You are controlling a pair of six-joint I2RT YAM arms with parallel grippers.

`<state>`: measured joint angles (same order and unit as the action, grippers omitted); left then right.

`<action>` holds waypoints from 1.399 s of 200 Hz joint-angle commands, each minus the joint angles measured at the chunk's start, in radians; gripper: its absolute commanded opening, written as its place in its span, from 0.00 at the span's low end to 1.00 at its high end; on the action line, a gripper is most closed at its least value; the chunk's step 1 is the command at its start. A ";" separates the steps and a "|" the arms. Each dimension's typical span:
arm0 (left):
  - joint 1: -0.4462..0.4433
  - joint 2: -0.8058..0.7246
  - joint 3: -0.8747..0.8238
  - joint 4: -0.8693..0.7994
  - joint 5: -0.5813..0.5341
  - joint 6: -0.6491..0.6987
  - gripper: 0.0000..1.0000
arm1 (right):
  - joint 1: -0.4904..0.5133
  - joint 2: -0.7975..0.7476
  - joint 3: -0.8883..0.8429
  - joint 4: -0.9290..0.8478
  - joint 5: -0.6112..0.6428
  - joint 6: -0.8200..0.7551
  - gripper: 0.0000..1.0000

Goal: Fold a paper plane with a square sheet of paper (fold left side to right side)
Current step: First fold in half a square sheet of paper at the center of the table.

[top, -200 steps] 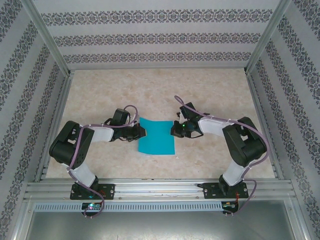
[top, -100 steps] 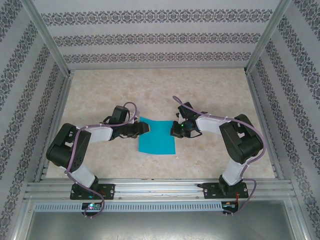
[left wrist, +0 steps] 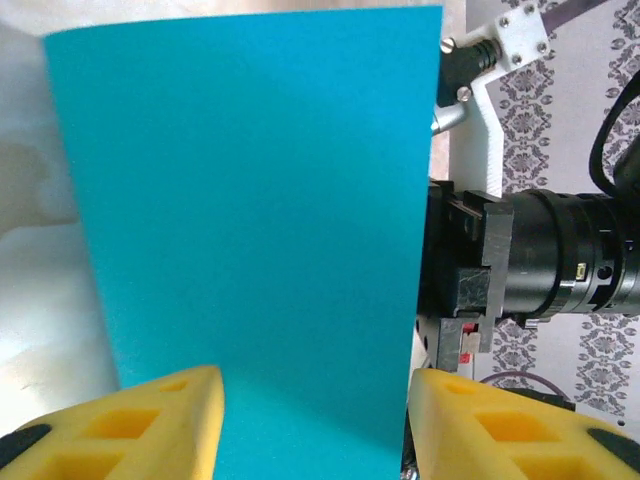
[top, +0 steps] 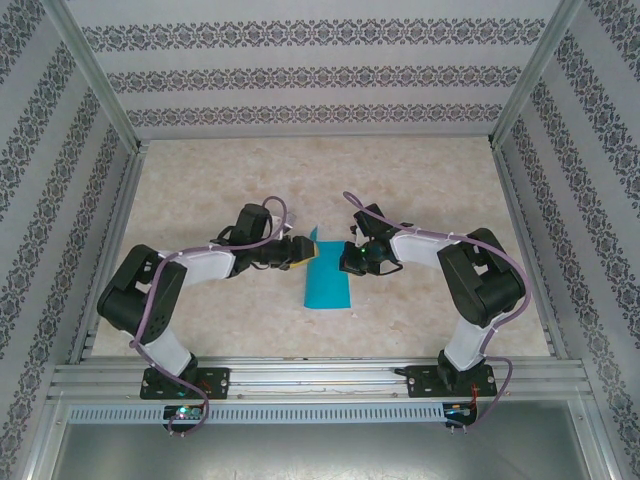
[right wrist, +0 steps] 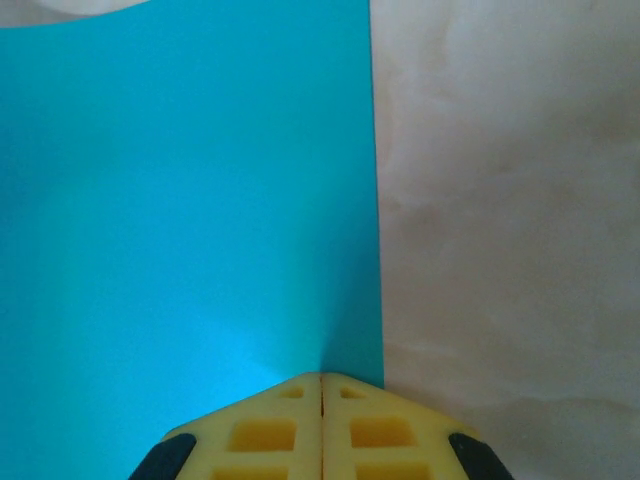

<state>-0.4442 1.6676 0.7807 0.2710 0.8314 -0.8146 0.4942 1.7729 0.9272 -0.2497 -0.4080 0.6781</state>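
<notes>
Between the parted jaws of our left gripper (left wrist: 313, 388) the paper (left wrist: 250, 200) is lying folded, its right edge just under the shut jaws of our right gripper (right wrist: 320, 380), which we are pressing down, likely pinning layers for creasing.

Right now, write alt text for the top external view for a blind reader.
A teal-blue sheet of paper, seen as a narrow rectangle, lies on a beige table between two robot arms. The left gripper, open, sits over its far-left corner; the right gripper, shut, meets its right edge.
</notes>
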 commanded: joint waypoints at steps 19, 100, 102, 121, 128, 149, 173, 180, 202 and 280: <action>-0.036 0.068 0.044 0.079 0.011 -0.032 0.53 | 0.015 0.036 -0.013 -0.009 0.025 -0.003 0.07; -0.045 0.109 0.071 0.020 -0.071 0.001 0.39 | 0.014 0.002 -0.039 0.074 -0.017 0.025 0.05; -0.045 0.111 0.072 0.019 -0.073 0.001 0.38 | 0.014 0.001 -0.039 0.074 -0.017 0.026 0.04; -0.047 0.122 0.078 0.011 -0.076 0.004 0.32 | 0.014 -0.008 -0.039 0.082 -0.018 0.029 0.04; -0.047 0.124 0.078 0.007 -0.077 0.006 0.29 | 0.015 -0.013 -0.039 0.082 -0.019 0.031 0.04; -0.050 0.127 0.083 -0.011 -0.080 0.018 0.24 | 0.012 -0.032 -0.040 0.082 -0.012 0.031 0.04; -0.054 0.125 0.090 -0.041 -0.084 0.041 0.18 | 0.004 -0.062 -0.048 0.081 -0.003 0.029 0.05; -0.054 0.125 0.091 -0.049 -0.086 0.047 0.16 | -0.001 -0.072 -0.051 0.079 0.000 0.028 0.06; -0.057 0.125 0.091 -0.061 -0.090 0.053 0.14 | -0.018 -0.113 -0.066 0.064 0.012 0.018 0.12; -0.060 0.130 0.091 -0.062 -0.097 0.054 0.13 | -0.079 -0.231 -0.193 0.272 -0.158 0.033 0.54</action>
<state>-0.4911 1.7798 0.8497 0.2310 0.7464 -0.7860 0.4126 1.5517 0.7761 -0.1104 -0.4595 0.6838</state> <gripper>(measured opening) 0.128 0.509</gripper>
